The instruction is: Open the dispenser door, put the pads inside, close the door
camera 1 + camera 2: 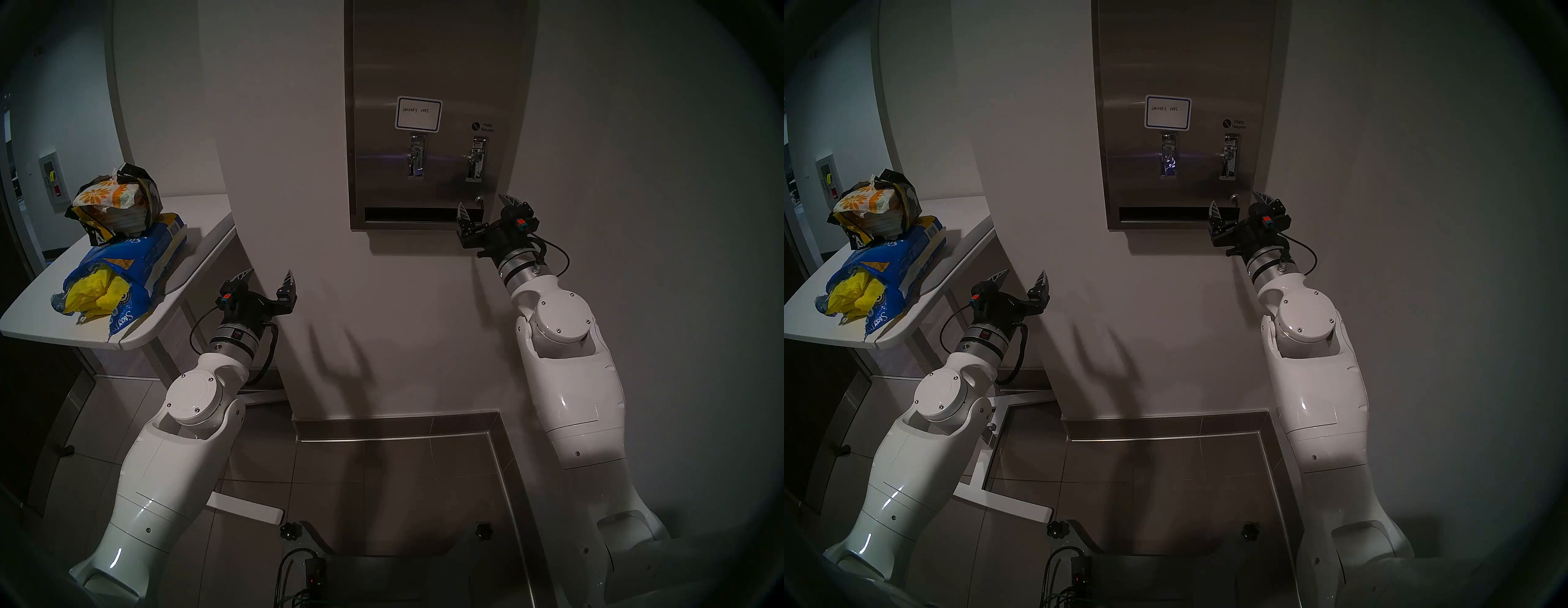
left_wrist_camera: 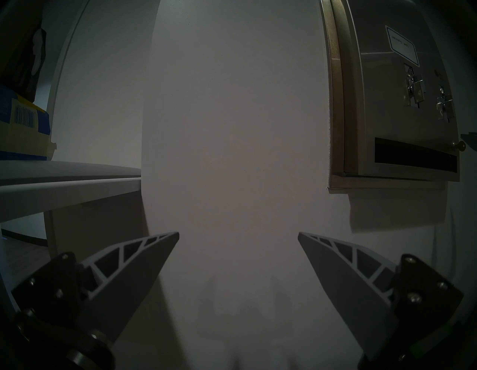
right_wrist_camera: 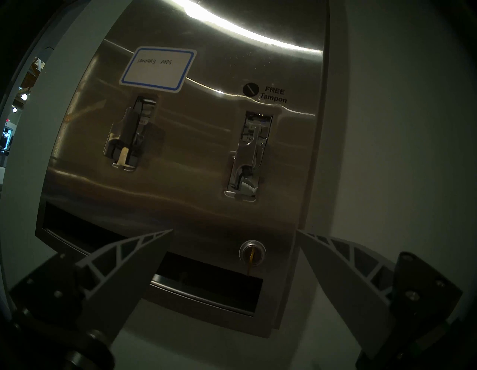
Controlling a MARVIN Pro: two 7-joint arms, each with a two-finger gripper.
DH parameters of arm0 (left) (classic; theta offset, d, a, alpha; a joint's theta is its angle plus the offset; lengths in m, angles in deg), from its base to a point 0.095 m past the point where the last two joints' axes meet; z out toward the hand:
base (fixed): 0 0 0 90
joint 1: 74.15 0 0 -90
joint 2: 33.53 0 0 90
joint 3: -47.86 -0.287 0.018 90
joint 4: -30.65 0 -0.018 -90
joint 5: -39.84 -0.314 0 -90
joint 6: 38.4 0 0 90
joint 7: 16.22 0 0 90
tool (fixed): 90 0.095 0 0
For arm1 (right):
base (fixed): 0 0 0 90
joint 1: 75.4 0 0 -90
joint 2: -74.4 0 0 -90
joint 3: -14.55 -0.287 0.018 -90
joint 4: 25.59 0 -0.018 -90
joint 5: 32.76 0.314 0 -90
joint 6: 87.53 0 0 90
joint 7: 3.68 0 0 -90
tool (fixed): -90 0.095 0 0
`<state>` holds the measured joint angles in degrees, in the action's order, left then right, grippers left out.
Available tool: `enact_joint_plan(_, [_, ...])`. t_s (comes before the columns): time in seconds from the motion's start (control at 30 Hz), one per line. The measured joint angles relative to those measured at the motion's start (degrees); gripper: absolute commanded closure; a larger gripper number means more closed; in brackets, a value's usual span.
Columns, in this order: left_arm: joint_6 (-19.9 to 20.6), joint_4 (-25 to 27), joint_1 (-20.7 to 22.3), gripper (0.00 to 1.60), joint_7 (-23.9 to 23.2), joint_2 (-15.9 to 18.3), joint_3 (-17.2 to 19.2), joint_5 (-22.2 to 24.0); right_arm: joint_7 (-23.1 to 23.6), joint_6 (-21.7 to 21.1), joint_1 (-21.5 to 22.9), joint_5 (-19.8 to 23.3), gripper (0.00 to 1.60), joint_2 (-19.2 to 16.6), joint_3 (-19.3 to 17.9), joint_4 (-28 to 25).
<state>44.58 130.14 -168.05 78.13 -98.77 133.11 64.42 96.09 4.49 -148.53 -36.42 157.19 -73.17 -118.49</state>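
Both jaws gape empty; yellow pads (image 1: pixel 91 293) spill from blue bag (image 1: pixel 140 271).

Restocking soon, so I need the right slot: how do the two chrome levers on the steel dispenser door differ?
The left chrome lever sits under a white blue-bordered handwritten label; the right chrome lever sits under printed "FREE Tampon" lettering. The round keyed lock lies below the right one. Both sit in vertical slots.

Torn blue bag (image 1: pixel 140 263) on white table (image 1: pixel 182 280)
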Motion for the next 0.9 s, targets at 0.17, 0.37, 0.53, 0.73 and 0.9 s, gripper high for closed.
enact_joint_plan(0.17, [0.0,0.0,-0.01,0.0,-0.07,-0.1,0.01,0.01,-0.88,0.35,0.24,-1.01,0.08,0.02,0.3,1.32])
enact_joint_plan(0.37, [0.0,0.0,-0.02,0.0,-0.14,-0.19,0.04,0.03,-1.4,0.75,0.81,-1.62,0.34,0.02,0.32,2.72])
enact_joint_plan(0.53, [0.01,0.0,-0.02,0.0,-0.2,-0.26,0.07,0.03,-1.49,1.13,1.31,-1.85,0.35,-0.01,0.08,3.57])
enact_joint_plan(0.73, [0.01,0.0,-0.03,0.0,-0.28,-0.31,0.1,0.03,-1.48,1.61,1.93,-2.01,0.42,-0.21,-0.28,4.29])
enact_joint_plan(0.9, [0.01,0.0,-0.03,0.0,-0.31,-0.35,0.13,0.02,-1.27,1.89,2.27,-2.04,0.83,-0.45,-0.43,4.63])
